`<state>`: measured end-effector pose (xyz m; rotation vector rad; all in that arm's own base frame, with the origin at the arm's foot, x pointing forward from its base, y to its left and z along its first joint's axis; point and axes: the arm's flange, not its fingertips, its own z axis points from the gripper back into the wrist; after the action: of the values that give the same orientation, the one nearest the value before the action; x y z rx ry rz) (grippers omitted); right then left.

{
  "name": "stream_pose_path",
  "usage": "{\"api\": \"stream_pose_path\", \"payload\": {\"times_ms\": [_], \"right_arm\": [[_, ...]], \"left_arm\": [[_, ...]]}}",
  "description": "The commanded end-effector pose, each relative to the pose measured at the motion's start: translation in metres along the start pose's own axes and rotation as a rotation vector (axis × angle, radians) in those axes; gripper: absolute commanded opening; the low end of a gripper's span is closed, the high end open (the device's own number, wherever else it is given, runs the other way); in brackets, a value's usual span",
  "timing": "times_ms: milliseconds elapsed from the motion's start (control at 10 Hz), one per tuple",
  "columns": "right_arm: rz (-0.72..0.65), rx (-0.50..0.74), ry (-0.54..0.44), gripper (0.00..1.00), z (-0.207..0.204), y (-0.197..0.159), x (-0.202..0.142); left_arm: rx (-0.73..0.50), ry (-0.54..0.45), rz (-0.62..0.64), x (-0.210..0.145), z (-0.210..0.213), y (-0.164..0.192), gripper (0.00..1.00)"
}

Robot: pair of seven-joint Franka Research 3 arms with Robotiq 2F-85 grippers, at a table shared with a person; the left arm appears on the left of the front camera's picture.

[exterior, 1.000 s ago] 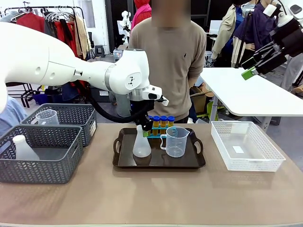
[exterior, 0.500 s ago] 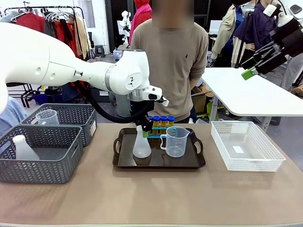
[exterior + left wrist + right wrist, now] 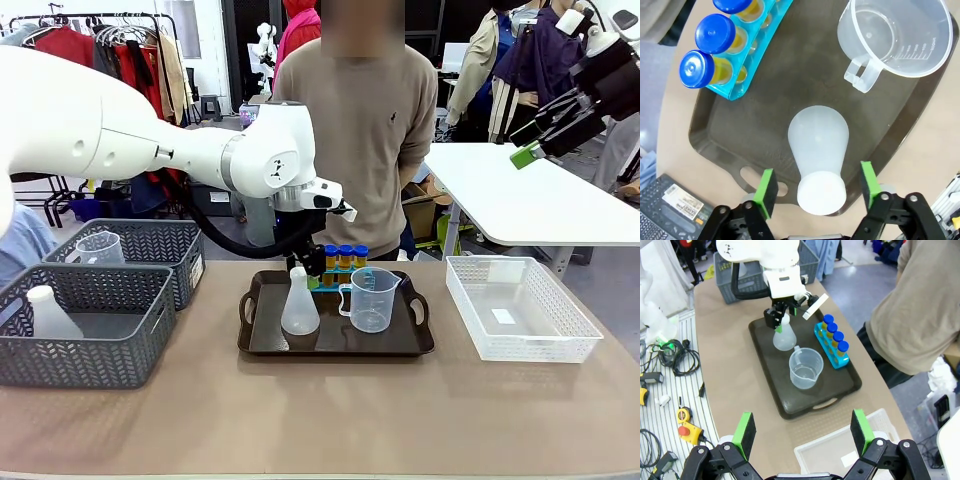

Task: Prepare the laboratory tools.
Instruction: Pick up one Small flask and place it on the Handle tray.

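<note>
The flask (image 3: 818, 150) stands on the tray (image 3: 765, 120), its neck between your left gripper's (image 3: 819, 186) spread, empty fingers. It's light, smooth plastic, likely tippy, so grip the neck. The right wrist view shows the right gripper (image 3: 803, 434) open, high above the table.

Flask (image 3: 818, 150) top visible from above; third tube (image 3: 735, 5) cut by top edge. Left gripper (image 3: 303, 268) fingertips hidden behind flask, front view.
</note>
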<state>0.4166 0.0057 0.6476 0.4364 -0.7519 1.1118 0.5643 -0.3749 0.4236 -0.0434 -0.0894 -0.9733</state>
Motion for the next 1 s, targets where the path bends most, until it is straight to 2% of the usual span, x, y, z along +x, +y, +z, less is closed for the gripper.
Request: {"api": "stream_pose_path", "payload": {"times_ms": [0, 500, 600, 900], "right_arm": [[0.005, 0.006, -0.025, 1.0, 0.0, -0.001, 0.002], [0.005, 0.006, -0.025, 1.0, 0.0, -0.001, 0.002], [0.005, 0.006, -0.025, 1.0, 0.0, -0.001, 0.002], [0.005, 0.006, -0.025, 1.0, 0.0, -0.001, 0.002]], "left_arm": [[-0.002, -0.018, 0.014, -0.008, 0.009, -0.003, 1.0], [-0.001, -0.018, 0.006, -0.012, 0.018, -0.005, 1.0], [0.01, -0.02, 0.007, -0.001, 0.015, -0.001, 1.0], [0.01, -0.02, 0.007, -0.001, 0.015, -0.001, 1.0]]}}
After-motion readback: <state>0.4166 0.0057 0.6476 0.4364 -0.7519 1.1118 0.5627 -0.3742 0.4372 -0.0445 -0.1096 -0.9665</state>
